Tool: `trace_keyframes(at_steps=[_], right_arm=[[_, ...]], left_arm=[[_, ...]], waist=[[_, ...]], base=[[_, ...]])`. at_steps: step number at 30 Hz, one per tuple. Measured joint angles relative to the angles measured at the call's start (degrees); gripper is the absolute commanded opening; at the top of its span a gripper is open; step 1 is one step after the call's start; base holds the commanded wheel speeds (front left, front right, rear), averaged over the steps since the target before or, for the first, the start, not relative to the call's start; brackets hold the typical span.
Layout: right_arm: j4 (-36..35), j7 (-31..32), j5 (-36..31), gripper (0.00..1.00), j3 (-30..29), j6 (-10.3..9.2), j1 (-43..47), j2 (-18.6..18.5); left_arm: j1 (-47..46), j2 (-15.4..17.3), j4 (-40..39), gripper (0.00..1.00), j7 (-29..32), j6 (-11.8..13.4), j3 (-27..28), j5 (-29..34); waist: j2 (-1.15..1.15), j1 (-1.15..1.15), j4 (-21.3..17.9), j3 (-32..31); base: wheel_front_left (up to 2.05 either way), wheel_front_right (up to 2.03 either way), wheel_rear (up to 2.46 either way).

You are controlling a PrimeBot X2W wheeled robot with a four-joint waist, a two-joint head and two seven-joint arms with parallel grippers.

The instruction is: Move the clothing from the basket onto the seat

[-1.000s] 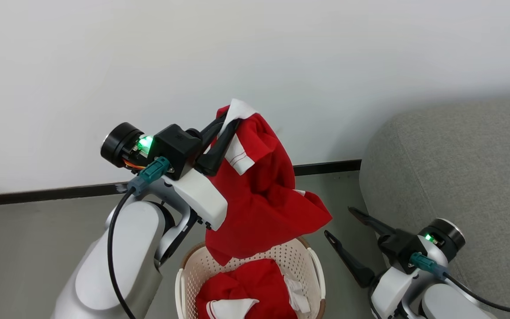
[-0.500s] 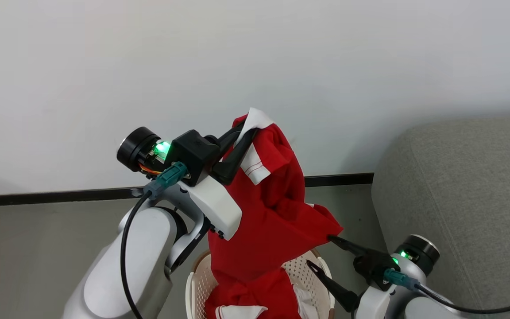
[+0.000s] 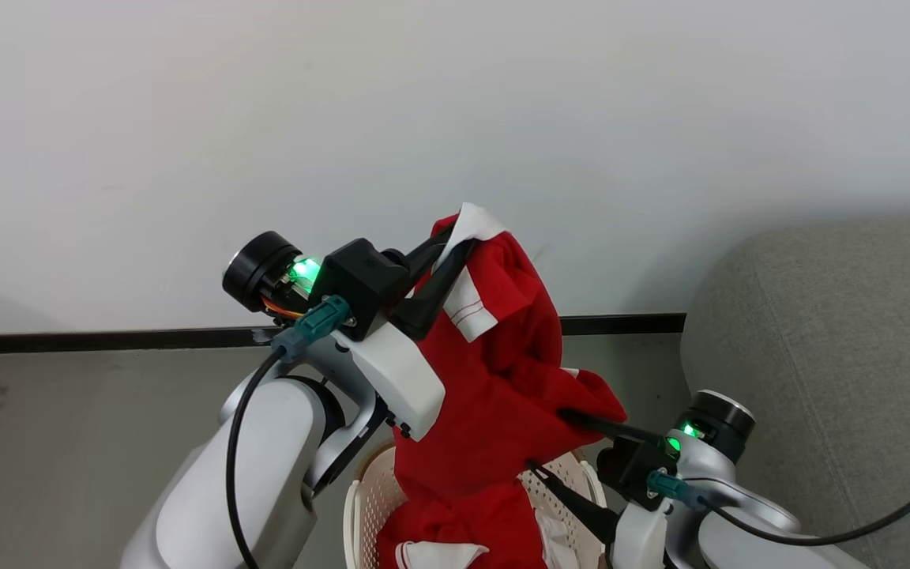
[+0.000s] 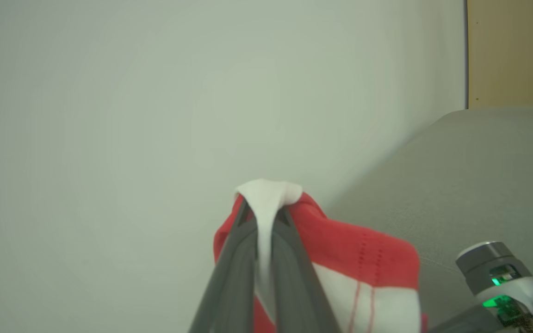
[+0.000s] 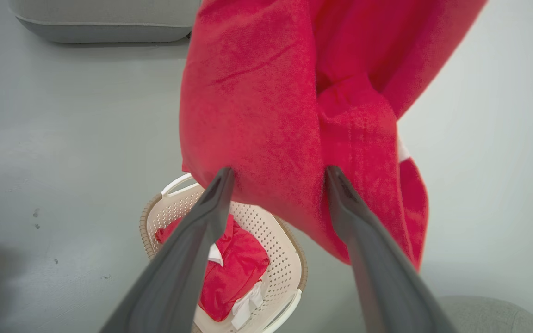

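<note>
Hanging from your left gripper [image 3: 455, 237], one red garment [image 3: 502, 379] was up in the air above the basket [image 3: 360, 506]. That gripper's jaws were pinched tight on the garment's white collar, which the left wrist view showed plainly. Your right gripper [image 3: 547, 438] had its fingers spread wide, one on either side of a lower fold of the same garment. It was not closed on the fold, and whether the fingers touched the cloth could not be told.

The sofa [image 3: 818, 332] stood just right of the basket, both on the floor [image 3: 68, 411]. The part of the sofa in view held no clothing.

By my judgement, you were partway through. One garment was out of the basket but had not reached the sofa. More red clothes [image 3: 463, 525] lay in the basket, waiting their turn.
</note>
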Motion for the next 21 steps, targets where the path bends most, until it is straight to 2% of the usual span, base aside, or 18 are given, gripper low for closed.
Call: trace_keyframes(at_steps=[12,13,14,15,16,17,19,20,21], right_arm=[[4.79,0.00,-1.98,1.00,4.70,0.00,-3.83,3.23],[5.44,-0.01,-1.97,0.91,4.82,0.00,-4.09,3.75],[6.00,-0.01,-1.93,0.91,4.90,0.00,-4.44,4.19],[6.00,-0.01,-1.93,0.79,4.90,0.00,-4.44,4.19],[6.81,-0.01,-1.90,0.47,4.92,0.00,-4.95,5.00],[6.81,-0.01,-1.90,0.47,4.92,0.00,-4.95,5.00],[7.71,-0.01,-1.90,0.38,5.04,0.01,-5.65,5.75],[7.84,-0.01,-1.88,0.16,5.03,0.00,-5.90,5.97],[7.88,-0.01,-1.78,0.00,5.03,0.00,-6.08,6.17]], left_arm=[[0.27,-0.29,-1.16,0.00,1.18,0.00,-1.68,-1.00],[0.27,-0.29,-1.24,0.00,1.20,0.00,-1.78,-1.00],[0.27,-0.33,-1.41,0.00,1.23,0.00,-1.90,-1.00],[0.27,-0.33,-1.41,0.00,1.23,0.00,-1.90,-1.00],[0.27,-0.37,-1.55,0.00,1.25,0.00,-2.04,-1.01],[0.27,-0.37,-1.55,0.00,1.25,0.00,-2.04,-1.01],[0.27,-0.41,-1.64,0.00,1.44,0.00,-2.12,-1.04],[0.27,-0.42,-1.66,0.00,1.51,0.04,-2.13,-1.13],[0.27,-0.42,-1.66,0.00,1.66,0.07,-2.11,-1.32]], waist=[[0.00,0.00,1.31,0.64],[0.00,0.00,1.42,0.69],[0.00,0.00,1.54,0.75],[0.00,0.00,1.54,0.75],[0.00,0.00,1.76,0.87],[0.00,0.00,1.76,0.87],[0.00,0.00,1.97,1.00],[0.00,0.00,2.06,1.07],[0.00,0.00,2.14,1.14]], base=[[0.00,0.00,0.00],[0.00,0.00,0.00],[0.00,0.00,0.00],[0.00,0.00,0.00],[0.00,0.00,0.00],[0.00,0.00,0.00],[0.00,0.00,0.00],[0.00,0.00,0.00],[0.00,0.00,0.00]])
